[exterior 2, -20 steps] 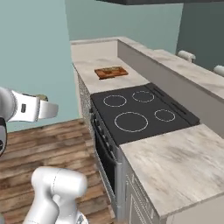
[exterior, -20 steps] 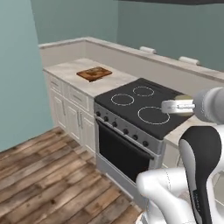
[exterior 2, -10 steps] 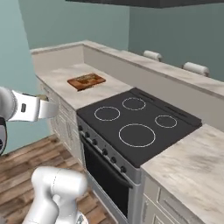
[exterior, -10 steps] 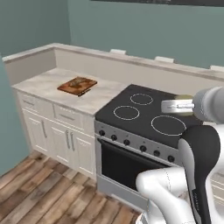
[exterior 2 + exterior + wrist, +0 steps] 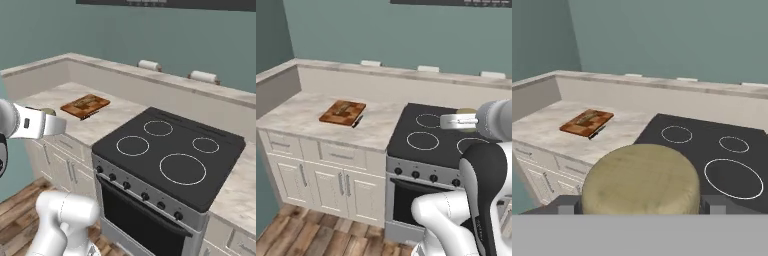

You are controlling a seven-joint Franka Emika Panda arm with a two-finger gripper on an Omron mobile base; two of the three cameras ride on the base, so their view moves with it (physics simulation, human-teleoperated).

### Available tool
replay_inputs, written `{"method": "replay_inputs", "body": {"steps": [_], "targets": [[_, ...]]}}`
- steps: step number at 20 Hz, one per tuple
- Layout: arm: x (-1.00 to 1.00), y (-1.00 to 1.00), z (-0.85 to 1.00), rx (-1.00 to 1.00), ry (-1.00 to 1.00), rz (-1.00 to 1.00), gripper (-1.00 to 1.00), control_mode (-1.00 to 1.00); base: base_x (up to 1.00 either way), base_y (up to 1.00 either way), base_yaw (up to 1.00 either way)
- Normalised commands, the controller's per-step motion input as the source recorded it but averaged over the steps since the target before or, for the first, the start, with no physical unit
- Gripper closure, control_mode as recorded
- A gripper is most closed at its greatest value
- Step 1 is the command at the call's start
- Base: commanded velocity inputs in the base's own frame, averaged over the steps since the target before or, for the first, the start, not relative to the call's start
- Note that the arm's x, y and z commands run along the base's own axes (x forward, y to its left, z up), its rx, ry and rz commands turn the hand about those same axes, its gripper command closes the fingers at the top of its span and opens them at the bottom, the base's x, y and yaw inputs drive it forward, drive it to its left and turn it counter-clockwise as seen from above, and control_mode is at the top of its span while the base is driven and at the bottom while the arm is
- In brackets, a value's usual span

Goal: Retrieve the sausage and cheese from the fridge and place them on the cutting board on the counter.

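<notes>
The worktop [image 5: 301,112] around the cutting board [image 5: 342,112] is lying mostly bare, leaving open room on every side of it except where a small dark utensil [image 5: 357,121] is resting just beside its near right edge. A raised ledge [image 5: 381,72] is running along the back wall. The stove top [image 5: 170,150] is sitting flat, with open air above it.

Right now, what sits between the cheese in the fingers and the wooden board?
In the hand view, bare counter separates the held cheese from the cutting board.
</notes>
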Motion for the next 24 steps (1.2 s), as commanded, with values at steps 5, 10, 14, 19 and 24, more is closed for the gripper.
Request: {"method": "replay_inputs", "body": {"steps": [5,10,14,19,24], "targets": [[0.0,0.0,0.0,0.0,0.0,0.0,1.0,1.0,0.17,1.0,-0.39],[0.0,0.0,0.0,0.0,0.0,0.0,1.0,1.0,0.08,1.0,-0.37],[0.0,0.0,0.0,0.0,0.0,0.0,1.0,1.0,0.16,1.0,-0.36],[0.0,0.0,0.0,0.0,0.0,0.0,1.0,1.0,0.18,1.0,-0.37],[0.0,0.0,0.0,0.0,0.0,0.0,1.0,1.0,0.24,1.0,-0.35]]}}
